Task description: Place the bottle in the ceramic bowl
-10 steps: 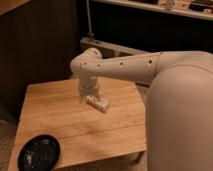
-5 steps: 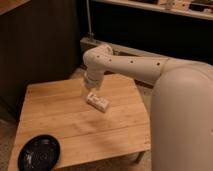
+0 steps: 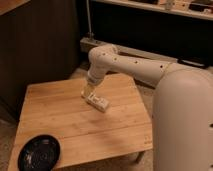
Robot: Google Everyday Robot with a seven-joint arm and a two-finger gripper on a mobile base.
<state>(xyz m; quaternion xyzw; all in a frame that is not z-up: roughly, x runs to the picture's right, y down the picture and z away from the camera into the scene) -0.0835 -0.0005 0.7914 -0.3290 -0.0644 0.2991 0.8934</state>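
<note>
The gripper [image 3: 88, 93], whether open or closed I could not tell, stood over the upper-left end of the diagonally lying bottle [image 3: 98, 103], well apart from the ceramic bowl [image 3: 40, 153].

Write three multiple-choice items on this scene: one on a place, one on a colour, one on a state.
1. Where is the shallow round glossy black ceramic bowl? A) light wooden table's front-left corner; B) table's middle; C) floor.
2. The small stubby bottle's colour? A) red; B) pale cream-white; C) green.
3. The bottle's state? A) inside the bowl; B) outside the bowl, below the gripper; C) on a shelf.
Answers: 1A, it sits by the table's near edge. 2B, pale against the wood. 3B, the gripper is still above it mid-table, apart from the bowl.
</note>
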